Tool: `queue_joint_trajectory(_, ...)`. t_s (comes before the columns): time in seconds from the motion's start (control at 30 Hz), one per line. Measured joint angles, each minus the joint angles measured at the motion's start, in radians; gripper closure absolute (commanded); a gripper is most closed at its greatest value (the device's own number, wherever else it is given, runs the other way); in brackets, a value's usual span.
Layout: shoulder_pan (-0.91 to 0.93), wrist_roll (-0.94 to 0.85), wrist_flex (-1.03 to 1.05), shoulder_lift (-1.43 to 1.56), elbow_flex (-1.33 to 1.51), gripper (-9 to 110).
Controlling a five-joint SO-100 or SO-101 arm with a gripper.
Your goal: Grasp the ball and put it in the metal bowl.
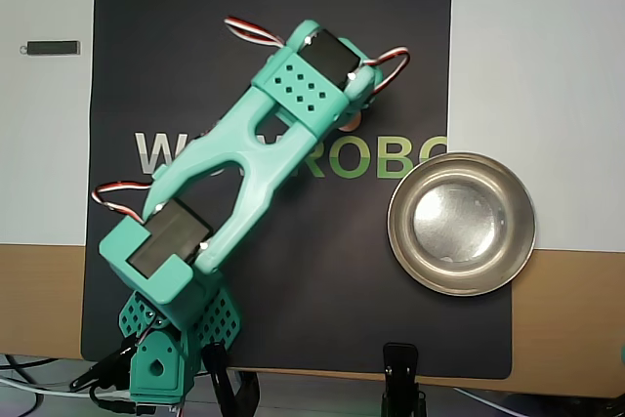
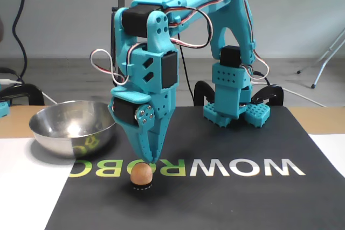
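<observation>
In the overhead view the black mat [image 1: 342,280] covers the middle of the work surface, with white sheets on both sides and a strip of bare wood along its lower edge. The metal bowl [image 1: 402,241] sits at the mat's right edge, partly on the mat and partly on the white and the wood. The stretch of mat between the bowl and the arm [image 1: 264,144] is free. A small dark bar [image 1: 51,47] lies well off to the upper left on the white sheet, and a black clamp [image 1: 400,370] stands at the lower edge. In the fixed view the gripper [image 2: 150,161] points straight down over the printed lettering. Its two fingers taper together to one tip with no gap showing, so it looks clenched on nothing. The ball [image 2: 141,174] rests on a small dark ring on the mat, directly under that tip and slightly to its left. It is not held, and I cannot tell whether the tip touches it. The metal bowl [image 2: 64,133] stands to the left in this view, well apart from the ball, with open mat between them. The arm's base [image 2: 234,100] is behind and to the right.
</observation>
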Motion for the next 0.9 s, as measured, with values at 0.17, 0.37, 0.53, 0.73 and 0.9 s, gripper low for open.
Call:
queue_joint_trajectory(0.17,0.000,0.000,0.000,0.000,0.000,96)
queue_joint_trajectory(0.37,0.008,0.000,0.002,0.000,0.000,76)
queue_joint_trajectory(0.53,0.008,0.000,0.006,0.000,0.000,75)
queue_joint_trajectory(0.73,0.008,0.000,0.006,0.000,0.000,75)
queue_joint_trajectory(0.9,0.008,0.000,0.006,0.000,0.000,75)
